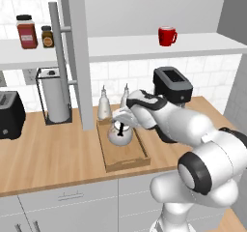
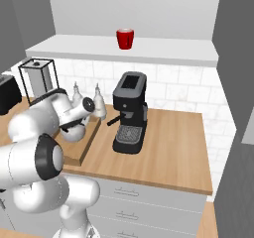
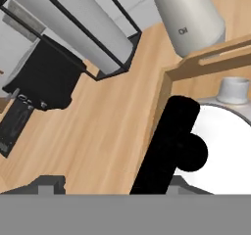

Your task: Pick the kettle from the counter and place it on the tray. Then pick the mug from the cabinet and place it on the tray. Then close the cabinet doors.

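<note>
One kettle (image 1: pixel 119 134) sits on the tray (image 1: pixel 126 162), toward its far end, squat and silvery with a thin black upright handle (image 3: pixel 169 146). By the look of it, it is a stiff, smooth-skinned thing, probably light if empty and slippery on the round body — so the handle is the sensible place to take it, low down where it meets the lid. In the hand view that handle rises right in front of the camera, the pale spout at about two o'clock from it.

The pincer (image 1: pixel 126 120) hangs right at the kettle's top; whether its fingers are apart or clamped on the handle I cannot tell, since the wrist hides them in the base views and the hand view crops them.

Two pale narrow-necked bottles (image 1: pixel 104 105) stand at twelve o'clock from the tray, just beyond its rim. The nearer one carries a small mark in the hand view, too blurred to read. Outward on the bench (image 1: pixel 53 153), a paper-towel roll in a black wire stand (image 1: pixel 55 96) is at ten o'clock and a black toaster (image 1: pixel 9 114) at nine. A black coffee machine (image 2: pixel 130 112) stands at three o'clock in the right base view. No brand shows on either.

Up on the cabinet's white shelf (image 1: pixel 144 46) the red mug (image 1: pixel 167 36) waits at one o'clock — the cabinet door (image 1: pixel 77 52) stands open.
</note>
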Controlling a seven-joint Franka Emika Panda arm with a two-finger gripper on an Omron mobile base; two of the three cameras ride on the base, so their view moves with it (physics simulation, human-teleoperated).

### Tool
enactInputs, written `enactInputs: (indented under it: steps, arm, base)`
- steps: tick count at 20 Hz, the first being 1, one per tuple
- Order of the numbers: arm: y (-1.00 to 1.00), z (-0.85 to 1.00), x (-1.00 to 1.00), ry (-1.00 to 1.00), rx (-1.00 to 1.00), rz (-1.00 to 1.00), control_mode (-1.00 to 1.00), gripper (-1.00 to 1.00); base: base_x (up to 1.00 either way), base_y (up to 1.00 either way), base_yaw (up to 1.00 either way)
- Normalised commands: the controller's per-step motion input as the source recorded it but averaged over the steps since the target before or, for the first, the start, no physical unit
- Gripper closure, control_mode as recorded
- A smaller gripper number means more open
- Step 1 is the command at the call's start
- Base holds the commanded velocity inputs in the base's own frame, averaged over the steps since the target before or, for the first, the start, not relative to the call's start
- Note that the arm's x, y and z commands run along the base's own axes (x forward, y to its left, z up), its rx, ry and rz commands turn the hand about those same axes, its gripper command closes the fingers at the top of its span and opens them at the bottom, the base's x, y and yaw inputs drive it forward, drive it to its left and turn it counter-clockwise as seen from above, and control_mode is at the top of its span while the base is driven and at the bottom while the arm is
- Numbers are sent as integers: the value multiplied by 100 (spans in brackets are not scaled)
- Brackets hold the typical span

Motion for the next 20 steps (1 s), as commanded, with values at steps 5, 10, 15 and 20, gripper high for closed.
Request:
enactInputs:
  steps: [5, 10, 15, 20]
  arm:
    - [-10, -17, -57, 23, -7, -23, -100, -100]
    - [-7, -16, -35, 12, -9, -27, -100, -100]
    - [-6, 12, -35, 0, -5, -9, -100, -100]
    - [-33, 40, -16, 26, -17, -4, -100, -100]
  base:
    - [0, 0, 0]
    - [0, 0, 0]
    - [0, 0, 0]
    - [0, 0, 0]
